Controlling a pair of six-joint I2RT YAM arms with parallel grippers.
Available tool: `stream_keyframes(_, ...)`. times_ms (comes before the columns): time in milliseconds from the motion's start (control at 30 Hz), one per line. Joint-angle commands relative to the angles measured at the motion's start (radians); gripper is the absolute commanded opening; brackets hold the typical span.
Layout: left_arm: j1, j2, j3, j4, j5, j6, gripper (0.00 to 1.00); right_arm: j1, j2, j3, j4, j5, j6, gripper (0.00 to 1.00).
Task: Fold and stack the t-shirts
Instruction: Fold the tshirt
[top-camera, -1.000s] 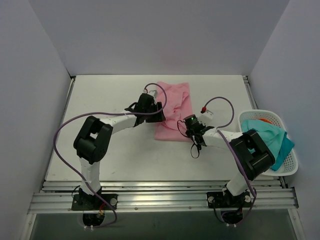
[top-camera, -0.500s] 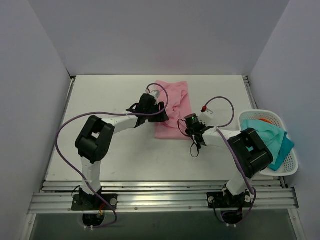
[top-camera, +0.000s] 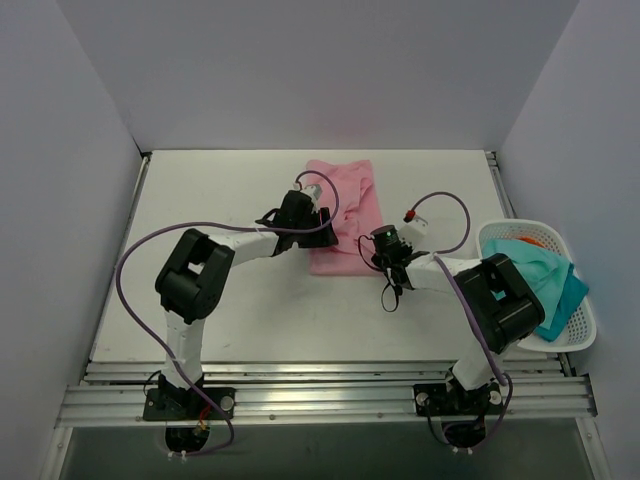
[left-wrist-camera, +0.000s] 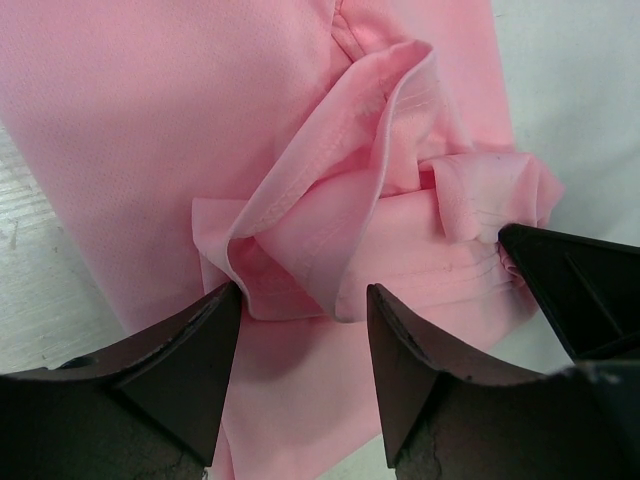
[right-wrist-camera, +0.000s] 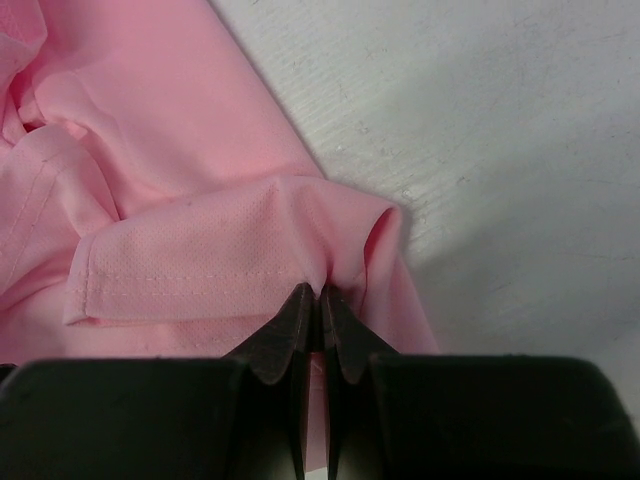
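Observation:
A light pink t-shirt (top-camera: 348, 195) lies partly folded in the middle of the table. My left gripper (top-camera: 325, 233) hovers over its left side, open. In the left wrist view its fingers (left-wrist-camera: 303, 295) straddle a bunched fold of pink cloth (left-wrist-camera: 330, 240) without closing on it. My right gripper (top-camera: 368, 254) is at the shirt's near right edge. In the right wrist view it (right-wrist-camera: 320, 292) is shut, pinching a small ridge of the hemmed pink cloth (right-wrist-camera: 200, 270). More t-shirts, teal ones (top-camera: 540, 268), are heaped in a basket.
A white plastic basket (top-camera: 588, 335) stands at the table's right edge with the teal cloth and something orange (top-camera: 531, 240) in it. Grey walls close in the table on three sides. Purple cables loop from both arms.
My left gripper has crept a little to the right over the shirt. The right gripper has kept its pinch and drawn the near edge slightly inward.

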Motion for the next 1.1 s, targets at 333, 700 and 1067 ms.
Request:
stream_keyframes(333, -0.006, 0.008, 0.057, 0.040, -0.010, -0.002, 0.19, -0.014, 0.034, -0.015, -0.066, -0.021, -0.027, 0.00)
stream_keyframes(700, -0.008, 0.000, 0.056, 0.043, -0.017, 0.003, 0.02, -0.014, -0.014, 0.004, -0.102, -0.020, -0.039, 0.00)
stream_keyframes(1067, -0.026, -0.174, -0.023, 0.006, -0.064, 0.014, 0.02, 0.058, -0.242, 0.063, -0.279, 0.060, -0.047, 0.00)
